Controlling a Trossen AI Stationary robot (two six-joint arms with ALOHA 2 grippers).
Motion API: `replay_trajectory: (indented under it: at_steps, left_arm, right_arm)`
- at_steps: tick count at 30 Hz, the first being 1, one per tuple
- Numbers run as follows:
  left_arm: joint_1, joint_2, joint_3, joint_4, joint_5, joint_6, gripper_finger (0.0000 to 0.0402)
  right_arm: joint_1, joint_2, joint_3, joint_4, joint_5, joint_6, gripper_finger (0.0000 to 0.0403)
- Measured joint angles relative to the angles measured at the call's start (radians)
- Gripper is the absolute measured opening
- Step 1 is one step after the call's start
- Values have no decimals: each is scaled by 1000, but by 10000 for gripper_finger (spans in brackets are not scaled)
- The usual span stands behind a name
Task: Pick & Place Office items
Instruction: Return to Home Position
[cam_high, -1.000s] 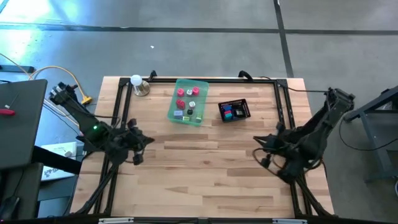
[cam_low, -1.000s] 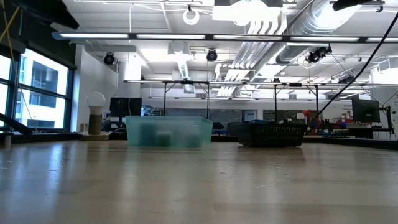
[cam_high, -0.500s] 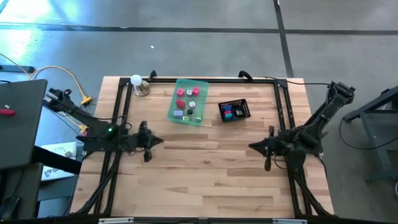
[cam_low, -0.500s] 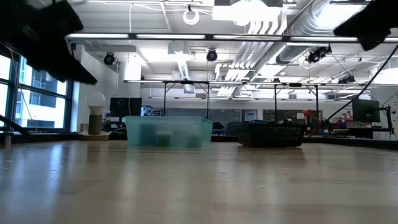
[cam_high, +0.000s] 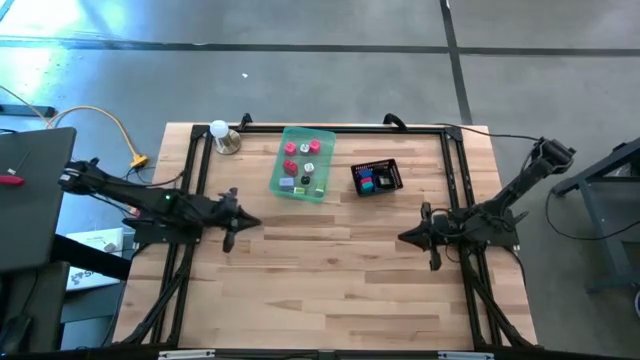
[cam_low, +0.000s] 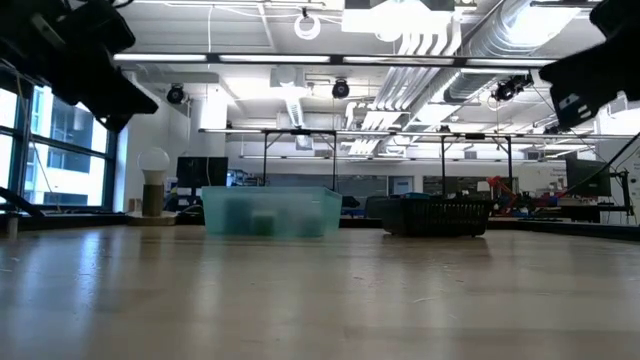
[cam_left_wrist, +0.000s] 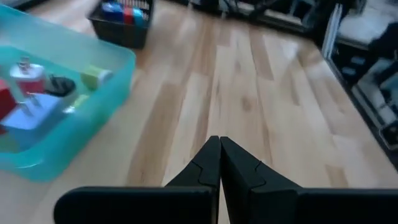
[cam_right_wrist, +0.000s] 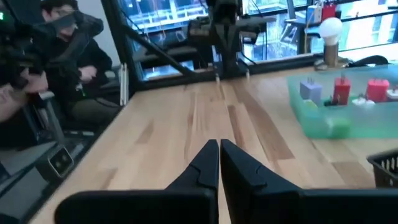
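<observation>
While left hand (cam_left_wrist: 219, 140) tapers shut, right hand (cam_right_wrist: 219, 144) pinches above planks (cam_high: 330, 275).

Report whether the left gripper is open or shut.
Shut. In the left wrist view the left gripper shows its two dark fingers meeting at the tips, nothing between them, above the wooden table.

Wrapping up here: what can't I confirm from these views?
High view: pieces in the green tray and black basket are too small to show fine detail.
Low view: the tray's cloudy wall blurs its contents; the basket's mesh hides its load.
Left wrist view: basket cut by the edge.
Right wrist view: only the basket's corner shows.
</observation>
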Motion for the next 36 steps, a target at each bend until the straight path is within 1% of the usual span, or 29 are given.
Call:
replay_trajectory:
  at_steps: [2, 6, 11, 14, 18, 21, 23, 27, 30, 33, 36]
  left_arm:
    - [0, -65, 0, -50, -26, -7, 0]
    - [0, -173, -55, -55, -37, 29, 0]
    - [0, -301, -176, 23, -36, 65, 0]
    - [0, -371, -206, 49, -23, 66, 0]
    - [1, -416, -196, 17, 34, 95, 0]
    - [1, -452, -190, -22, 34, 97, 0]
    - [1, -469, -186, -40, 33, 112, 0]
    - [2, -510, -166, -103, 26, 117, 0]
    - [2, -507, -167, -105, 26, 117, 0]
    - [7, -508, -190, -55, 18, 124, 0]
    - [12, -507, -197, -29, 18, 136, 0]
  right_arm:
    - [0, -46, -25, -11, -13, -18, 3]
    - [0, -148, -41, -44, -19, -108, 3]
    - [0, -266, -41, -102, -24, -158, 3]
    - [0, -326, -42, -184, -21, -158, 3]
    - [0, -400, -42, -274, 19, -154, 3]
    - [0, -461, -42, -329, 32, -164, 3]
    - [0, -500, -42, -354, 35, -198, 3]
    - [-1, -570, -37, -364, 106, -278, 3]
    - [0, -578, -35, -374, 75, -275, 3]
    - [0, -570, -35, -387, 11, -226, 3]
    - [0, -566, -35, -387, -16, -193, 3]
